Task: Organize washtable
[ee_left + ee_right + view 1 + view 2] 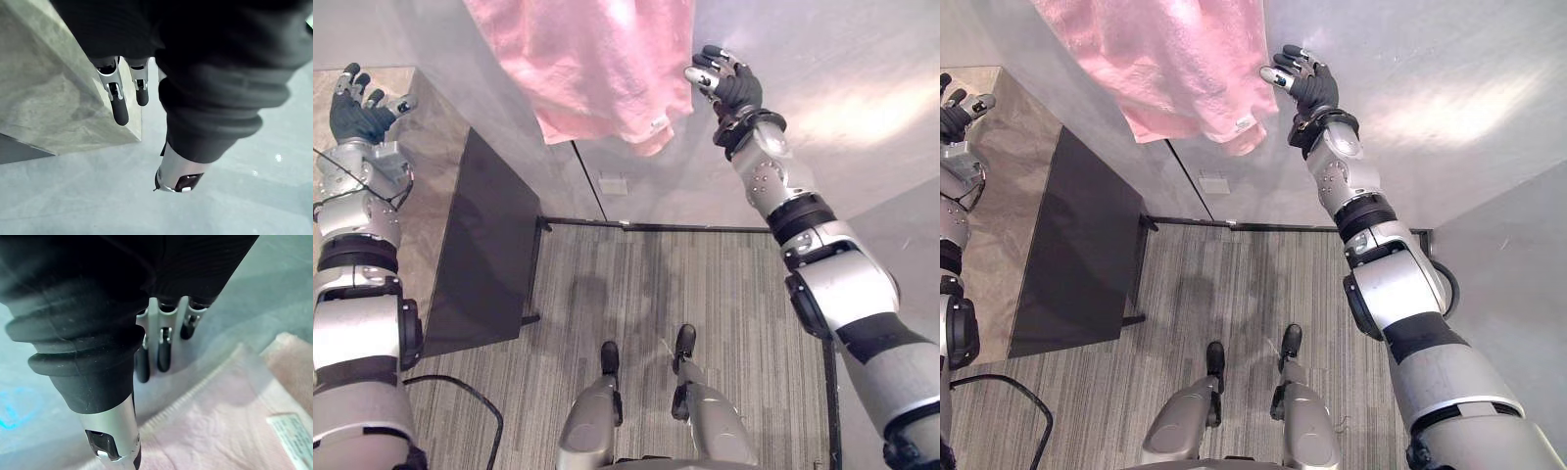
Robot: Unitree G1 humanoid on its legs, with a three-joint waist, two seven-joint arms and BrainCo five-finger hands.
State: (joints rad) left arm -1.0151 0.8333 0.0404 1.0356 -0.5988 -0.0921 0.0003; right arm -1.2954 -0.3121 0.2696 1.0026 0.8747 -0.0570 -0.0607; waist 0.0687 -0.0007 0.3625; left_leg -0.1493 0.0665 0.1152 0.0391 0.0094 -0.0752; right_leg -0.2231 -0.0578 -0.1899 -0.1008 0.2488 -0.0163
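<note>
One pink towel [592, 64] hangs against the smooth, matt grey wall [832, 98]. It is soft terry cloth with a flatter woven band along its hem, rumpled rather than folded. One corner ends partway down the wall. A small white label [292, 430] is sewn near that corner.

To the left, by the wall, is the washtable's top, one beige slab [435, 186] with a mottled, stone-like surface and a sharp square corner. The flat dark panel [480, 255] below it is the cabinet's upright side. Grey striped carpet [705, 284] covers the floor.

The right hand [729, 83] is in front of the wall, just beside the towel's right edge and close to the labelled corner. Its fingers [164, 350] are straight and close together, and they hold nothing. The dark tips point at bare grey surface next to the cloth. Whether they touch the wall or the towel cannot be told.

The left hand [357, 113] is far to the left, over the beige slab and well apart from the towel. Its fingers [119, 100] are loosely extended above the slab's corner, and it too holds nothing.
</note>
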